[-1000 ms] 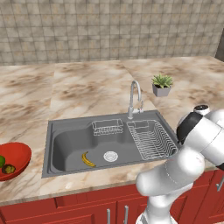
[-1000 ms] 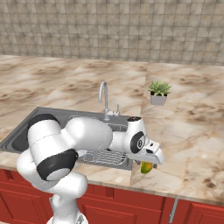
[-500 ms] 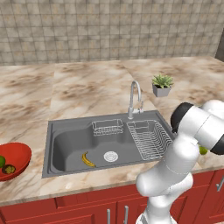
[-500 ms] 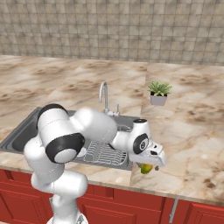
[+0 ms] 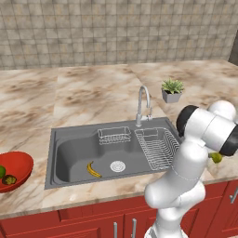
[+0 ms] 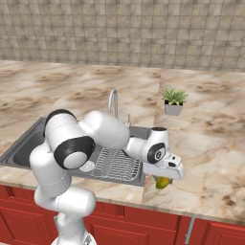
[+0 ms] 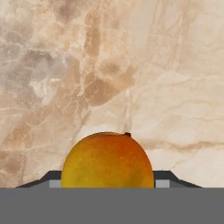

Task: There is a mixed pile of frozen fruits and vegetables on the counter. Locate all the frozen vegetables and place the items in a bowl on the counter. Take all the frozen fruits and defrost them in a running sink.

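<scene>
Since the earlier frames the arm's elbow has risen and the gripper has shifted slightly right over the tabletop (image 6: 210, 158) right of the sink (image 5: 74, 153), still around the yellow-green oval fruit (image 6: 162, 182). That fruit sits directly between the finger tips, and in the hand view it fills the gap between them, its orange blush (image 7: 107, 159) uppermost and its long axis running across the jaws. Whether the jaws already pinch it or are only closing in cannot be told. The sink lies to the gripper's left, with the banana (image 5: 94, 169) already resting in its basin, so the carry would go leftward. The fruit's underside and the finger pads are hidden, and the bowl (image 5: 14, 169) is cut off at the left edge.
</scene>
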